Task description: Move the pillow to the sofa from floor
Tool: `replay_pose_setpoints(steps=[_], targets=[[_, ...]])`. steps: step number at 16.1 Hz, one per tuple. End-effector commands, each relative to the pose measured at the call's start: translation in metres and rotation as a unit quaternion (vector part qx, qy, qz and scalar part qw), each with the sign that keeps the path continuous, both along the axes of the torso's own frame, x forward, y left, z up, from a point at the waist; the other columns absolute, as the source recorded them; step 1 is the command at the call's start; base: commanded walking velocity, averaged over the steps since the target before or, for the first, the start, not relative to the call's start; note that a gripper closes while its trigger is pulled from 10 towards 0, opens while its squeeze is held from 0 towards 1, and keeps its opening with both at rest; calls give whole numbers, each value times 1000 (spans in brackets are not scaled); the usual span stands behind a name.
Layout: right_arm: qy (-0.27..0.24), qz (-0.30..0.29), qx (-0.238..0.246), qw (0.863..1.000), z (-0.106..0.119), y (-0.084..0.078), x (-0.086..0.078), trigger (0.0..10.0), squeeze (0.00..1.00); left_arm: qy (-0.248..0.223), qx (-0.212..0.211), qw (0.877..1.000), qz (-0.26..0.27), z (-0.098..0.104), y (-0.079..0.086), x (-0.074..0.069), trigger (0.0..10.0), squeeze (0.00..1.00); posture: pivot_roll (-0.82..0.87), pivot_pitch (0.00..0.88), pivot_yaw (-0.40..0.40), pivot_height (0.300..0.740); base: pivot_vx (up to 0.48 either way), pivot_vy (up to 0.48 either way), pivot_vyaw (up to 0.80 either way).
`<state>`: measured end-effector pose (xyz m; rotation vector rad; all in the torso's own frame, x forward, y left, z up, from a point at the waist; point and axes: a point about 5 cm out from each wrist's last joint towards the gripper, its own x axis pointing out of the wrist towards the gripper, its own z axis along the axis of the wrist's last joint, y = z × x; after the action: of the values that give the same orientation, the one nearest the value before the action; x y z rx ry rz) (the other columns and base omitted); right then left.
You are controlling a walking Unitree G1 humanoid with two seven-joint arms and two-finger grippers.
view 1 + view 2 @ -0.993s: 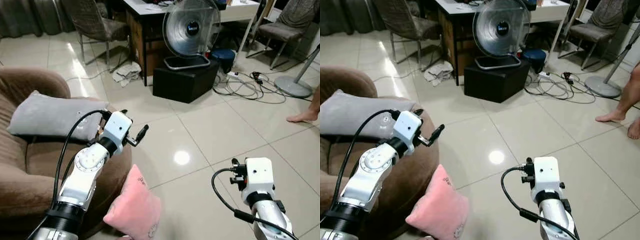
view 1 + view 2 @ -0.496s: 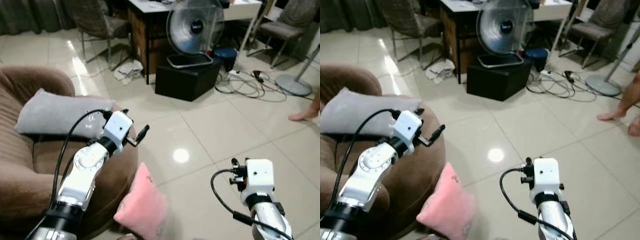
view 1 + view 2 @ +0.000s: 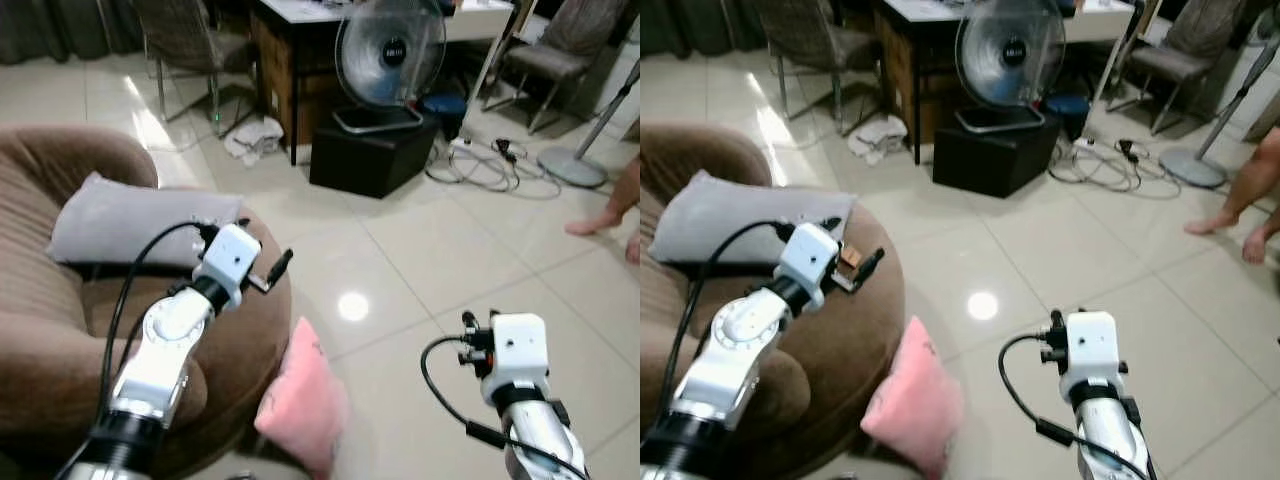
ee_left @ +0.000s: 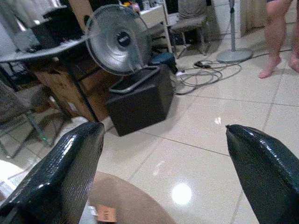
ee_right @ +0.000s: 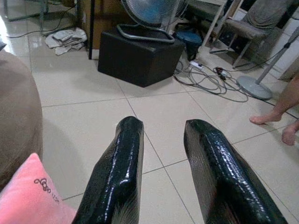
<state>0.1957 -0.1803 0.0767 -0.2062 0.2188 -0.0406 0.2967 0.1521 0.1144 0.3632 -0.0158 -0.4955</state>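
Pillow, pink, still leans on the floor against the brown sofa, now nearer centre as the camera shifted, ungrasped; left pincer gapes wide above the seat, right pincer narrowly parted.

Grey cushion on sofa seat

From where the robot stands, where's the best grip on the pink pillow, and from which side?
Probably the top corner of the pink pillow: it stands on edge on the floor, leaning against the brown sofa, corner pointing up and free. Come from above with the right hand, which is open and nearer its floor side.
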Motion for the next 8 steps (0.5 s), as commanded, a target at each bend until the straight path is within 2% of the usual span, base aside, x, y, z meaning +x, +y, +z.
replay_pose_setpoints(steps=[1,5,8], targets=[[16,0,-12,1000,-4,-5,-2,10000,0,1,-11,1000,-20,0,-11,-2,10000,0,-60,29,-24,736,0,0,0],[15,-3,-9,1000,-8,-4,-2,10000,0,3,-28,999,-36,0,-14,-5,10000,0,-59,18,-23,736,0,0,0],[8,9,-10,1000,-5,-4,0,10000,0,8,-31,999,-39,-2,-14,-6,10000,0,-57,7,-24,736,340,0,0]])
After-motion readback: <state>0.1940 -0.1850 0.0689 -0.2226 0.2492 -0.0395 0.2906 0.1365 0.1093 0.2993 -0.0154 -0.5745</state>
